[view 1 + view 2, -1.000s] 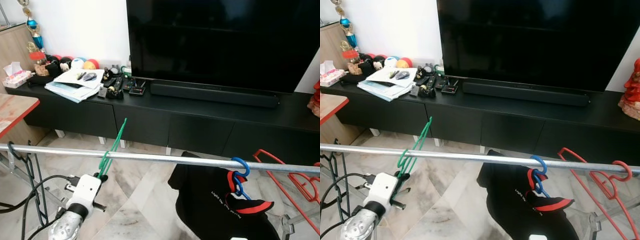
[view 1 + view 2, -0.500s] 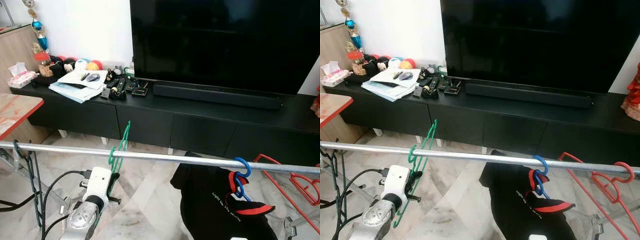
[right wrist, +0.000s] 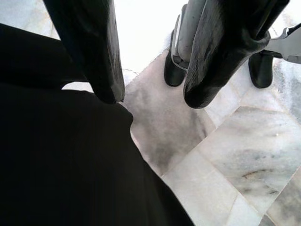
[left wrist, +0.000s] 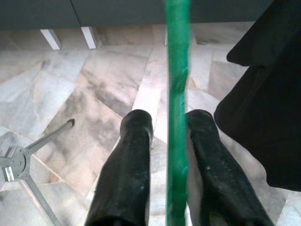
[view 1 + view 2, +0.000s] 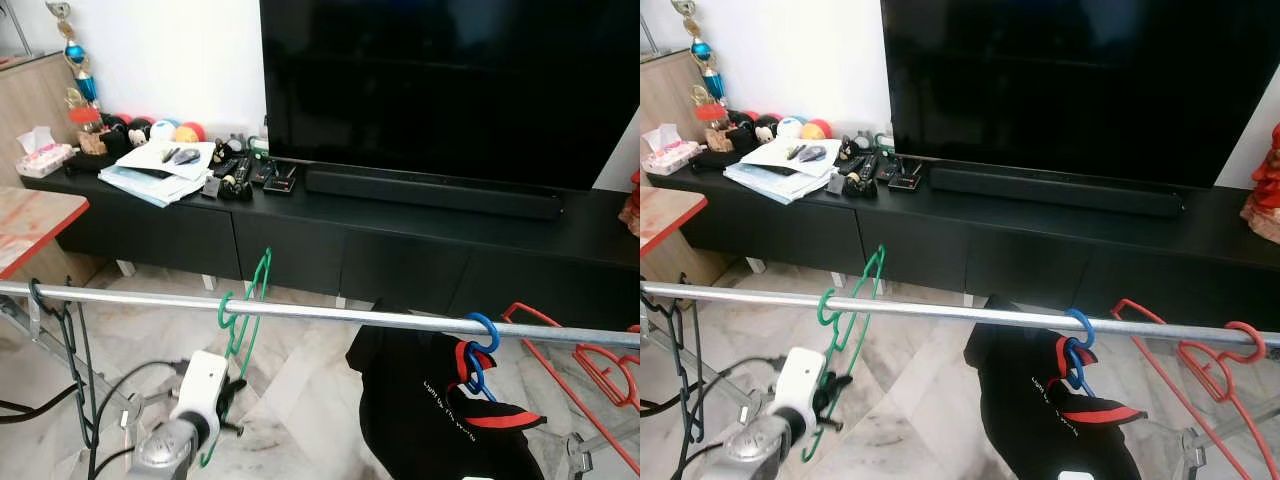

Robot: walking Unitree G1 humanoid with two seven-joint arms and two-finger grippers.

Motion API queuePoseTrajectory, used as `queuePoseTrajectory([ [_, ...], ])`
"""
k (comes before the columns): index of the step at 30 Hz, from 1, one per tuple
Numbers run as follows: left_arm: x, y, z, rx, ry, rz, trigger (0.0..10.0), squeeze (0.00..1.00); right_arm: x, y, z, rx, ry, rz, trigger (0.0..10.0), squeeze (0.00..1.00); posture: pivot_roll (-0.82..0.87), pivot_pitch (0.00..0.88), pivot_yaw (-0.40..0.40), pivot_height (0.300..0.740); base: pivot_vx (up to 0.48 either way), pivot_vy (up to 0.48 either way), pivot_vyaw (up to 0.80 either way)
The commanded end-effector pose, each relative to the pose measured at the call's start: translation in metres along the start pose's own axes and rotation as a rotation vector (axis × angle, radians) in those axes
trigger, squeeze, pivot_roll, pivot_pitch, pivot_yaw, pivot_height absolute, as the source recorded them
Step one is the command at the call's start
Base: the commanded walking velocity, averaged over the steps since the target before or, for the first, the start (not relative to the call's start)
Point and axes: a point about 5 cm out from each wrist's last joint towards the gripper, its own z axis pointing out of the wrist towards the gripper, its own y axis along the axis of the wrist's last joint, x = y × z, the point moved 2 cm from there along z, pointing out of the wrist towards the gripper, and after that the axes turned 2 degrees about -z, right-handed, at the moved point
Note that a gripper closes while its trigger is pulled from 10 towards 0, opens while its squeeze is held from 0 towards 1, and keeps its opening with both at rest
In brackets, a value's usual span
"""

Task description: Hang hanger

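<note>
- One change counts: green hanger (image 5: 243,318) hook now sits over the steel rail (image 5: 330,314), left of the blue hanger (image 5: 478,352) w/ black shirt (image 5: 440,410). 1 s ago hook was only level w/ the rail, frame tilted.
- So hang looks basically done; release is what's left, I reckon.
- My left tool (image 4: 168,129) has dropped lower, fingers (image 4: 134,155) parted a little, green bar between them, touching one finger, not clamped.
- Right tool (image 3: 150,101) idle, fingers apart, nothing held, over marble floor (image 3: 225,155).
- Camera shifted slightly vs. earlier frame; TV bench (image 5: 400,215) unchanged.

Hangers: green (image 5: 243,318), blue (image 5: 478,352), red (image 5: 1200,365), dark.
</note>
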Motion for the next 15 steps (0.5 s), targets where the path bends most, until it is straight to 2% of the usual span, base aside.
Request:
queuePoseTrajectory([
  [1, 0.002, 0.003, -0.001, -0.001, -0.002, 0.013, 10.0, 0.78, 0.001, 0.001, 0.000, 0.003, 0.002, 0.001, 10.0, 0.00, 0.01, 0.000, -0.025, 0.740, 0.000, 0.000, 0.00],
  [4, 0.003, 0.005, -0.002, -0.016, 0.003, 0.009, 10.0, 0.77, 0.001, 0.001, 0.000, 0.002, 0.002, 0.001, 10.0, 0.00, 0.01, 0.000, -0.026, 0.740, 0.000, 0.000, 0.00],
  [8, 0.007, 0.016, -0.011, -0.102, 0.001, -0.033, 10.0, 0.72, 0.000, 0.001, 0.000, 0.001, 0.000, 0.002, 10.0, 0.00, 0.01, 0.000, -0.027, 0.740, 0.000, 0.000, 0.00],
  [15, 0.014, 0.022, -0.028, -0.180, -0.024, -0.074, 10.0, 0.74, 0.000, 0.001, 0.000, 0.003, 0.001, 0.001, 10.0, 0.00, 0.01, 0.002, -0.025, 0.740, 0.000, 0.000, 0.00],
])
